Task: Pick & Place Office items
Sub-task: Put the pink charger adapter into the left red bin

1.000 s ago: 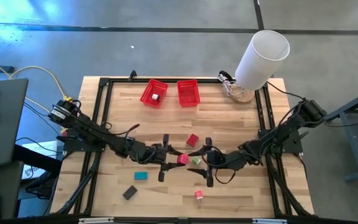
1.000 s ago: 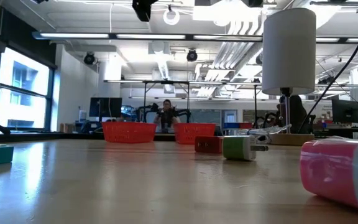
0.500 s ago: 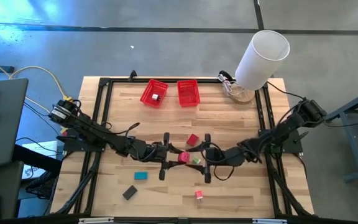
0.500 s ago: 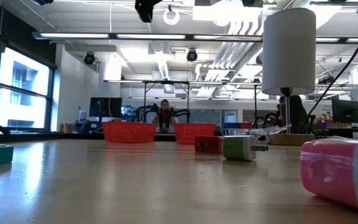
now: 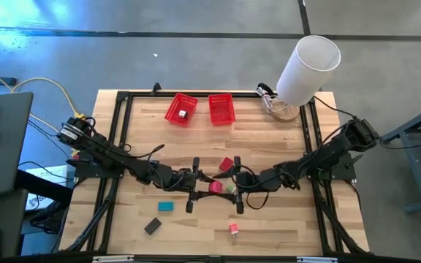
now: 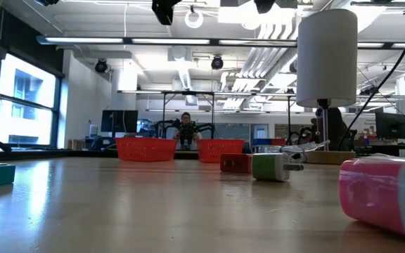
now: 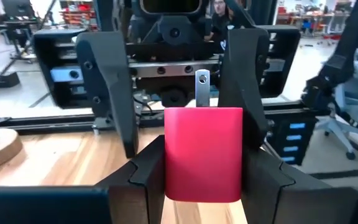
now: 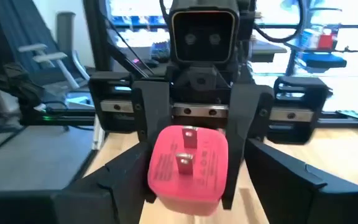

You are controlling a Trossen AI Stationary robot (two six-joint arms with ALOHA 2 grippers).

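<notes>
My left gripper (image 5: 205,183) is shut on a pink plug block (image 7: 202,149) and holds it above the table's middle. The block's metal prongs (image 8: 185,152) face my right gripper (image 5: 232,184), which is open and level, directly opposite. Its fingers (image 8: 98,186) stand either side of the block's prong end; I cannot tell whether one touches it. A green block (image 6: 271,167), red block (image 5: 227,164), teal block (image 5: 166,207), dark grey block (image 5: 152,226) and small pink-red piece (image 5: 234,229) lie flat on the table. My left gripper pinches the pink plug block by its two opposite side faces (image 7: 166,168) between its two fingers. The fingers come level from the table's left. The block is lifted clear of the table, with its pronged face turned away from the gripper toward the table's right.
Two red mesh baskets (image 5: 181,109) (image 5: 221,108) stand at the far edge, the left one with a small piece inside. A big white cylinder (image 5: 309,64) stands at the far right corner. A person shows far behind the table in the low view.
My right gripper has moved toward the table's left and slightly toward the far edge, closing in on the pink block held by my left gripper. Its fingers have stayed open. The left gripper and the block have kept still.
</notes>
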